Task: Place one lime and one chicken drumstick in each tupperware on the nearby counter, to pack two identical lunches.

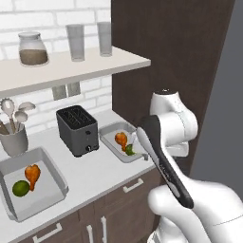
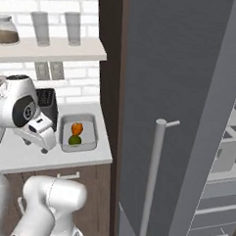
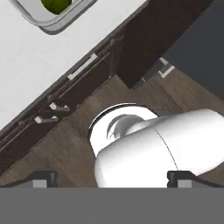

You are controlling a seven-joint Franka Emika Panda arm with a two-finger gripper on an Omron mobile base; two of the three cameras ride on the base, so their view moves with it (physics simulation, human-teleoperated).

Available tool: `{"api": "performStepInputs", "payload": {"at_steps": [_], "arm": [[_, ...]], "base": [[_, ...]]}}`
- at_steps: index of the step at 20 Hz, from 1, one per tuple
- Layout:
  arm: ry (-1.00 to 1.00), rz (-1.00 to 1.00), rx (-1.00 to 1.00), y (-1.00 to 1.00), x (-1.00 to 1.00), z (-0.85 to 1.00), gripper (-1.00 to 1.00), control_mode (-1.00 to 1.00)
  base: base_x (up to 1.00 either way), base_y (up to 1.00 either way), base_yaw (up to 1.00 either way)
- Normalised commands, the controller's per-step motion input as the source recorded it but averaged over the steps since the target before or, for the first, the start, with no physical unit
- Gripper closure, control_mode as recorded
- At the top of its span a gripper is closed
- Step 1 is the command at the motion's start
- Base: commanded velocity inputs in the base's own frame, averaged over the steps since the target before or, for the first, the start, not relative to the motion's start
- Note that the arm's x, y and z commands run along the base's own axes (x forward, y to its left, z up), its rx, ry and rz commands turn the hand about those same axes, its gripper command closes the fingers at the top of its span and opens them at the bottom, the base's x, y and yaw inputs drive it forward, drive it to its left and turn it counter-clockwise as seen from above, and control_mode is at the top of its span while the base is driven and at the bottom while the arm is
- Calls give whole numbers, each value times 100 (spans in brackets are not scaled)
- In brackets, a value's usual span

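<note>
Two tupperware trays sit on the counter (image 1: 90,175): the near tray (image 1: 57,178) at lower left holds a lime (image 1: 21,188) and drumstick (image 1: 32,174); the far tray (image 1: 110,138), centre frame, holds another pair. Gripper (image 3: 113,180) spread wide, empty, at the hand view's bottom edge.

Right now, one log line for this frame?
hand: open, holding nothing | left tupperware: lime + drumstick | right tupperware: lime + drumstick | both on counter
</note>
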Motion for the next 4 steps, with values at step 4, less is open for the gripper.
{"api": "performStepInputs", "payload": {"at_steps": [4], "arm": [[-18,0,-5,-3,-93,88,-100,-100]], "base": [[0,0,0]]}}
